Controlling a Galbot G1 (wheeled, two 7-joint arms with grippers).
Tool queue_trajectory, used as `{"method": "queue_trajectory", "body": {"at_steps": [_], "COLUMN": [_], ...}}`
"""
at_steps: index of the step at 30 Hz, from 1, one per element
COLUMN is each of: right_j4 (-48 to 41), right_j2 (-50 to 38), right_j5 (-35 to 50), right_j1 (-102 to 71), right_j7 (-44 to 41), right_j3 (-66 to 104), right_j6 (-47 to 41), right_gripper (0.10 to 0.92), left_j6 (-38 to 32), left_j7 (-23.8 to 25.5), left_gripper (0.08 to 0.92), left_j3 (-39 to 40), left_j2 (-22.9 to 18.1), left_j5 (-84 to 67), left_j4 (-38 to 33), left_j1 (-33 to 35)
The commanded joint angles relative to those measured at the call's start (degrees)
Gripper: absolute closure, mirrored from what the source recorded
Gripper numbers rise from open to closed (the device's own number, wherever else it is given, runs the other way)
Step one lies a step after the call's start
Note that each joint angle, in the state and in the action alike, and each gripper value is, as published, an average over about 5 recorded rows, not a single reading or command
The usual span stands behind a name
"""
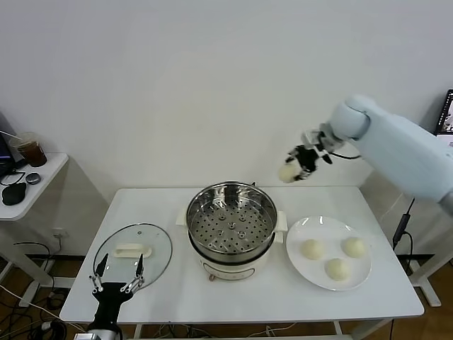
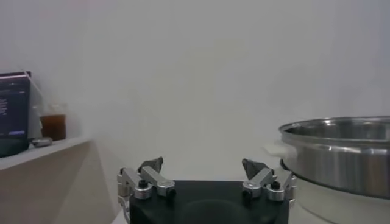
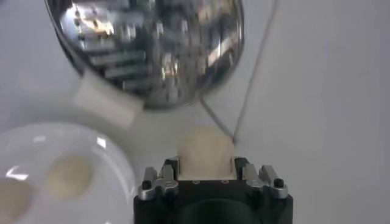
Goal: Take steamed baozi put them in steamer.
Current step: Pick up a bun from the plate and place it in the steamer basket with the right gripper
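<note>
My right gripper (image 1: pixel 291 170) is shut on a cream-white baozi (image 1: pixel 287 173) and holds it in the air, above and behind the right rim of the steamer (image 1: pixel 231 228). The wrist view shows that baozi (image 3: pixel 205 152) between the fingers, with the steamer (image 3: pixel 152 49) below. The steamer's perforated tray holds no buns. Three more baozi (image 1: pixel 311 248) (image 1: pixel 353 246) (image 1: pixel 336 268) lie on the white plate (image 1: pixel 304 228) to the right of the steamer. My left gripper (image 1: pixel 117 275) is open and empty, low at the table's front left, near the glass lid.
The round glass lid (image 1: pixel 133 251) with a white handle lies flat at the table's left. A side table (image 1: pixel 28 185) with a drink cup and a mouse stands further left. The steamer's steel wall (image 2: pixel 341 152) shows beside my left gripper.
</note>
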Motion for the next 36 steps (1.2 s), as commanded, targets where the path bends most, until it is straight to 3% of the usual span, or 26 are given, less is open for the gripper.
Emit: {"method": "queue_trajectory", "body": {"at_steps": [1, 7, 20, 36], "right_j4": [2.3, -3.0, -13.7, -20.3], "right_j2": [9.2, 16.5, 21.8, 22.7], "right_j5": [4.6, -5.2, -22.3, -32.5], "right_j1": [5.7, 3.0, -4.6, -9.8], "right_j7": [0.2, 0.2, 4.1, 8.5], "right_j3": [-6.6, -9.1, -9.0, -3.6], "right_j6": [3.5, 12.8, 30.8, 38.6], "right_gripper": [0.478, 0.474, 0.462, 0.423], "left_j6": [-0.1, -0.5, -1.2, -1.4], "left_j7": [0.1, 0.1, 0.3, 0.2], "left_gripper": [0.177, 0.177, 0.177, 0.177], "left_j3": [-0.3, -1.6, -3.4, -3.7], "left_j2": [-0.1, -0.3, -1.1, -1.3], "left_j5": [-0.5, -0.3, -0.4, -0.2], "left_j4": [-0.5, -1.0, -0.8, -0.3], "left_j1": [0.4, 1.0, 1.6, 1.4]}}
